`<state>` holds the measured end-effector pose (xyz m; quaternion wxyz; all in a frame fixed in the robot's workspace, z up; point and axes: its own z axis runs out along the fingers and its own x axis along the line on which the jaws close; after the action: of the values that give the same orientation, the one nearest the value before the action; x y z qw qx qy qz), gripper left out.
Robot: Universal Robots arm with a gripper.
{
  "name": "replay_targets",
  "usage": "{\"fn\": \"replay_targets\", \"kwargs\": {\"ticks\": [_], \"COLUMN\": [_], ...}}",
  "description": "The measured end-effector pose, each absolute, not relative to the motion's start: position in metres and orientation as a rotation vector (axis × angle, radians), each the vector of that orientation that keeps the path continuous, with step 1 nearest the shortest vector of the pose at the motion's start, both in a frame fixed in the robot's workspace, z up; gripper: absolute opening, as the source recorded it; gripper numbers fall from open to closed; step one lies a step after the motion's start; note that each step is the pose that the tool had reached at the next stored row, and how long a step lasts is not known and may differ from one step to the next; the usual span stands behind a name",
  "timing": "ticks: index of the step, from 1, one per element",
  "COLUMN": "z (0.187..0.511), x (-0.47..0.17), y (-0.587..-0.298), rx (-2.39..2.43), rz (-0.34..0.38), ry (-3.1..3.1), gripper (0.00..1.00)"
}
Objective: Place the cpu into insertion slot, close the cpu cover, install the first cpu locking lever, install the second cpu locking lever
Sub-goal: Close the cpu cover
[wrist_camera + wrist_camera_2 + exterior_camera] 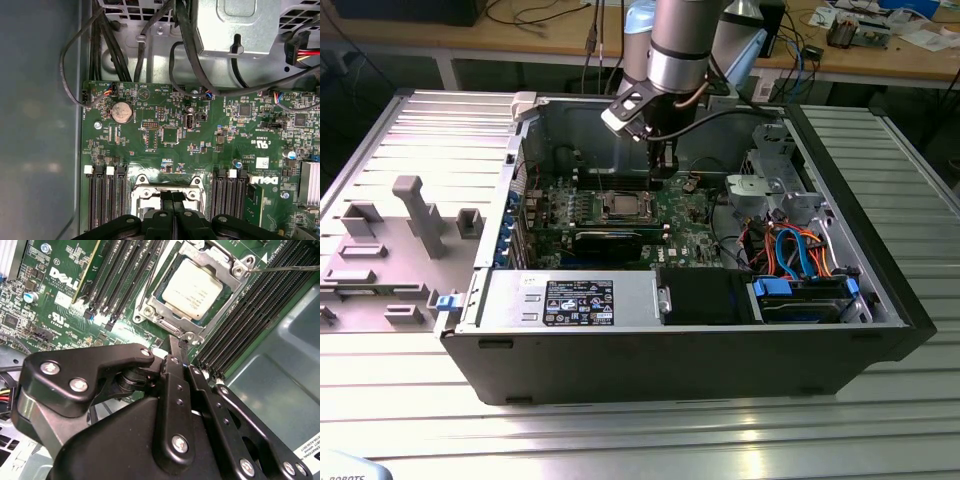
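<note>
Computer case [670,365]: open-topped, lying on a slatted metal table [620,440], filling the middle of the exterior view.
Arm [680,45]: reaches down into the case from the upper centre of the exterior view.
Motherboard [690,225]: green, flat on the case floor at the centre of the exterior view.
Gripper [663,170]: black, just above the board, a little toward the exterior view's right of the socket. In both wrist views its fingers [175,385] are pressed together with nothing between them, tips just beside a socket corner.
Insertion slot [141,314]: pale metal rim, between rows of black memory slots [240,325].
Cpu cover [227,297]: silver frame, apparently lowered around the chip.
Cpu [192,287]: dull silver square, seated in the slot, showing through the cover's window.
Lever [285,268]: thin wire rod by the slot's far corner; whether it is latched cannot be told.
Risk: the tips sit close to the socket, so a skewed push could slip off a thin lever and scrape the board or memory slots. A cover not fully flat could load the chip unevenly.
</note>
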<state>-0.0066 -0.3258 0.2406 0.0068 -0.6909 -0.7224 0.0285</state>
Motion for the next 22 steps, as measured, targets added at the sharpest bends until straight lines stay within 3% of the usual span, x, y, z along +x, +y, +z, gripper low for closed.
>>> {"fn": "replay_targets", "kwargs": {"ticks": [22], "z": [0.236], "x": [-0.033], "y": [-0.326], "rx": [-2.168], "rz": [0.070], "ry": [-2.266], "gripper": [0.11]}}
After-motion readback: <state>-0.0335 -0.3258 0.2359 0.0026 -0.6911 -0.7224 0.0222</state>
